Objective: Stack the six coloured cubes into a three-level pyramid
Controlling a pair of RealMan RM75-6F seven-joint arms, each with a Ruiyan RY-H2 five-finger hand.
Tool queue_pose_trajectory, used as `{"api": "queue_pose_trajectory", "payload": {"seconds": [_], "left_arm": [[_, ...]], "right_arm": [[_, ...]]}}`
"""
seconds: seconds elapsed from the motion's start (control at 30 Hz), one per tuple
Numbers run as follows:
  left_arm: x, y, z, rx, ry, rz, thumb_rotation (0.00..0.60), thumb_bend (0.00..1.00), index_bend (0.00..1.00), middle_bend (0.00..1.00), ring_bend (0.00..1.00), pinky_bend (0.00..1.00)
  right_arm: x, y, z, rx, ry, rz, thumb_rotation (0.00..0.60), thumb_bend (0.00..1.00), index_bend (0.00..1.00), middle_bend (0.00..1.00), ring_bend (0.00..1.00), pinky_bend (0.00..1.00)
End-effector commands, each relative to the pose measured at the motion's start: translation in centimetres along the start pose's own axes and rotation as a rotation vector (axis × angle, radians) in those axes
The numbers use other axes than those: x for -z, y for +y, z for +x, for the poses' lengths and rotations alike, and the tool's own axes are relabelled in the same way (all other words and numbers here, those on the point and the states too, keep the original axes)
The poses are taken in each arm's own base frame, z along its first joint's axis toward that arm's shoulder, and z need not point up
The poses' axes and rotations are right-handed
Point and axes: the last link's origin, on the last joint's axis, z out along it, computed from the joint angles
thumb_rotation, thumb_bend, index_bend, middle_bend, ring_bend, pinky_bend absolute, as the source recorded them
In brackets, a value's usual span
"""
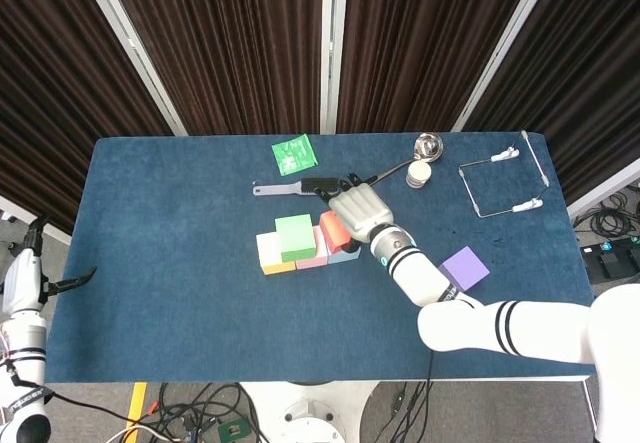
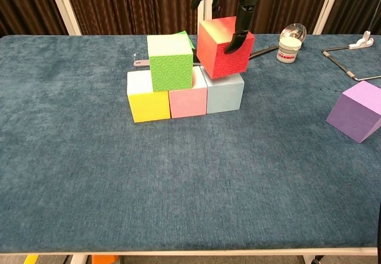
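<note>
A yellow cube [image 2: 147, 99], a pink cube [image 2: 187, 99] and a light blue cube [image 2: 225, 93] form a row on the blue table. A green cube [image 2: 170, 62] sits on top, over the yellow and pink ones. My right hand [image 1: 360, 209] grips a red cube [image 2: 224, 47] from above, tilted, its lower edge touching the top of the light blue cube beside the green one. The red cube [image 1: 333, 231] shows partly under the hand in the head view. A purple cube [image 2: 361, 110] lies alone at the right. My left hand [image 1: 68, 283] hangs off the table's left edge, fingers apart, holding nothing.
Behind the stack lie a black brush [image 1: 300, 187], a green packet [image 1: 292, 153], a metal ladle [image 1: 424, 148] and a small white jar [image 2: 289, 45]. A wire frame [image 1: 500, 185] sits at the far right. The table's front edge [image 2: 190, 253] runs along the bottom.
</note>
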Motion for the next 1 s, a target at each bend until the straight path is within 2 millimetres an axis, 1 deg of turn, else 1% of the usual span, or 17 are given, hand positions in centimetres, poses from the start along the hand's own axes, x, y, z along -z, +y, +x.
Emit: {"api": "queue_pose_trajectory", "payload": {"seconds": [0.03, 0.2, 0.43, 1.0], "left_arm": [[0.0, -0.1, 0.2, 0.003, -0.005, 0.001, 0.6, 0.14, 0.05, 0.0, 0.0, 0.11], [-0.1, -0.3, 0.2, 0.018, -0.02, 0.001, 0.6, 0.14, 0.05, 0.0, 0.0, 0.11], [-0.3, -0.3, 0.4, 0.026, -0.027, -0.004, 0.6, 0.14, 0.05, 0.0, 0.0, 0.11], [-0.4, -0.2, 0.2, 0.029, -0.048, -0.006, 0.6, 0.14, 0.05, 0.0, 0.0, 0.11]], "right_arm": [[-0.5, -0.8, 0.2, 0.002, -0.006, -0.007, 0.6, 0.13, 0.0, 0.58, 0.09, 0.0], [-1.1, -1.7, 0.3, 0.007, -0.009, -0.03, 0.6, 0.12, 0.0, 0.58, 0.09, 0.0], [-1.4, -2.5, 0.7, -0.031, -0.036, -0.073, 0.6, 0.12, 0.0, 0.59, 0.09, 0.0], [-1.5, -3.0, 0.4, -0.026, -0.077, -0.081, 0.6, 0.12, 0.0, 0.59, 0.09, 0.0]]}}
